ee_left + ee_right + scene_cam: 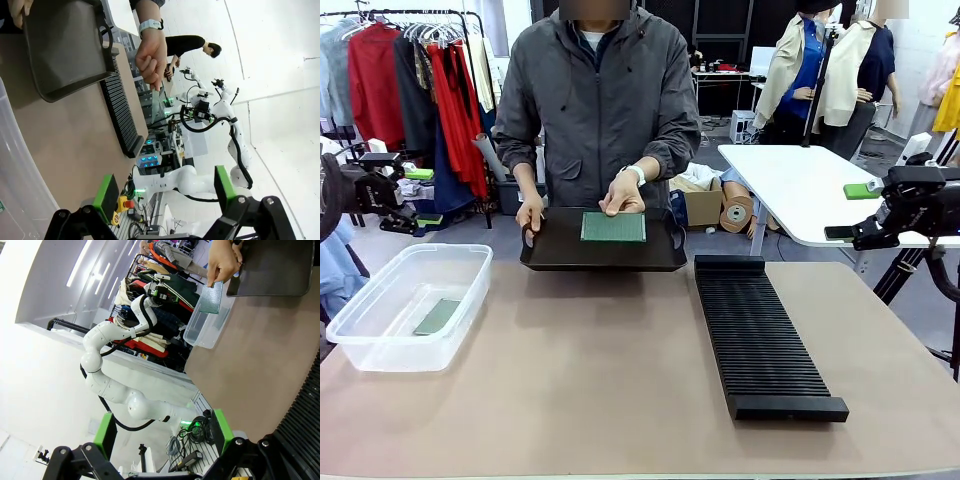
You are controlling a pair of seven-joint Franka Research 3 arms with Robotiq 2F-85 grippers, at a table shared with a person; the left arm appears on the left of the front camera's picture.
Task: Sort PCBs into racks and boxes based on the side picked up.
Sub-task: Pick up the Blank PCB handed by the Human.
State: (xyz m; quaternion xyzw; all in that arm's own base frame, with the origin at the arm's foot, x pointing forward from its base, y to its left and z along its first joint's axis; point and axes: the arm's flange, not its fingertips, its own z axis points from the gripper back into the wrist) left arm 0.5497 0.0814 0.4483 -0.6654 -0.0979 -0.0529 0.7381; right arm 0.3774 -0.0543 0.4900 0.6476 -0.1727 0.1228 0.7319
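The person (605, 120) wears a grey jacket (660, 90) and a white watch (636, 173). The left pincer (165, 192) and right pincer (162, 431) are black with green pads (106, 197).

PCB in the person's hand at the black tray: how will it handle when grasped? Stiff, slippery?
Likely stiff: gripped at one edge by the person's hand, the PCB shows a straight outline with no sag. Probably light, since it looks so thin. The black tray under it looks smooth, so it may slide if pushed.
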